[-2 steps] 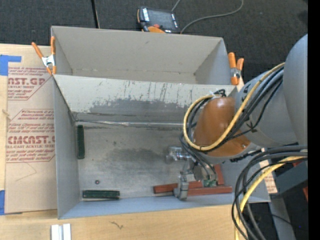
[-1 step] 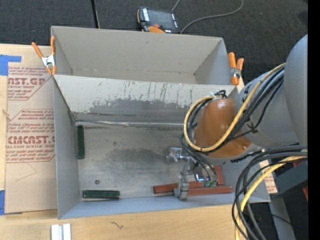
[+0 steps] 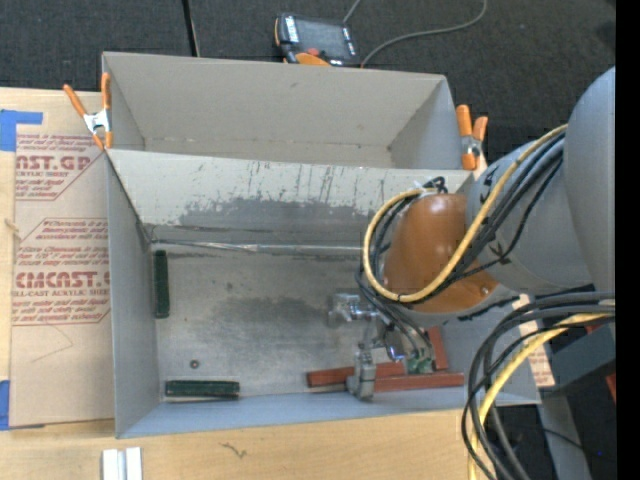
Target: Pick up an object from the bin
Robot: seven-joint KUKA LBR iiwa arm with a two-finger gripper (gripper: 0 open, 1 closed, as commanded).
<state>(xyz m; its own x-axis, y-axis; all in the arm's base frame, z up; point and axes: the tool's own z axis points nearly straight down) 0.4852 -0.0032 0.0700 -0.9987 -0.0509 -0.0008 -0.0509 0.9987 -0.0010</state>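
My gripper (image 3: 362, 376) is down at the bin's near right side, its fingertips resting at a long reddish-brown flat stick (image 3: 327, 378) that lies along the near wall. The stick runs left to right and passes under the fingers. A small green and red thing (image 3: 420, 365) lies just right of the fingers, partly hidden by the arm. I cannot see whether the fingers grip the stick.
A dark green bar (image 3: 160, 283) stands along the left wall. Another dark green bar (image 3: 202, 390) lies flat at the near left corner. A small dark speck (image 3: 194, 365) sits on the floor above it.
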